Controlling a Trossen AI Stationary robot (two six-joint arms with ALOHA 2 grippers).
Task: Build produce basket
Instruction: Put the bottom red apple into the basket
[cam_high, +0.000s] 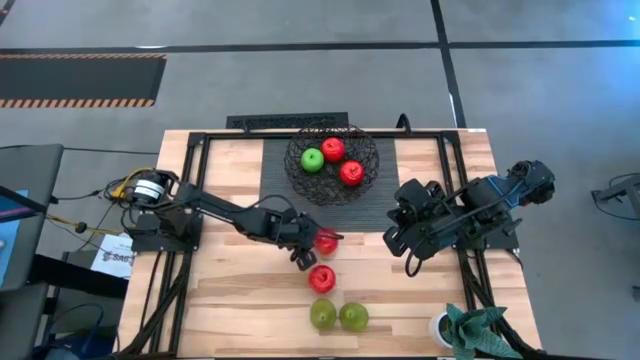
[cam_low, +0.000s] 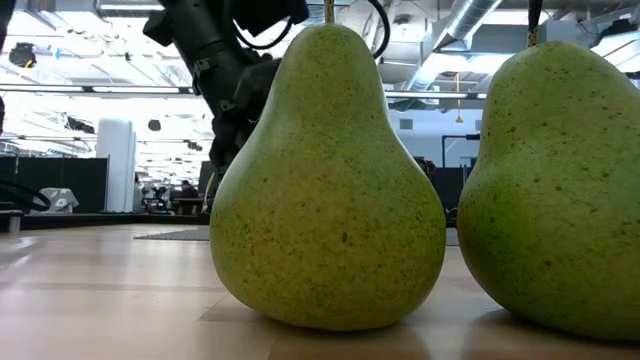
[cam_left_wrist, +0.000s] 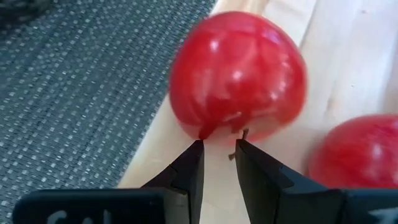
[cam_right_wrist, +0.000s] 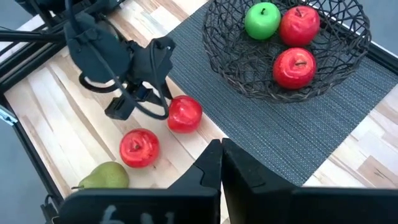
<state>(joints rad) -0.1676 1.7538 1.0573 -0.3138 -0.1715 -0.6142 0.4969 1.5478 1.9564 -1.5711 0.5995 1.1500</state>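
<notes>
Fingers of your left gripper are slightly apart near a red apple at the mat's edge. Your right gripper waits nearby, fingers pressed together. Basket holds three fruits (one green); another red apple and two pears sit on the desk.

Glossy red apples, thin wire basket, seemingly woven mat, wood table.

Bare bench at lower left, left arm crossing centre-left, two pears blocking lower centre, basket open from above
</notes>
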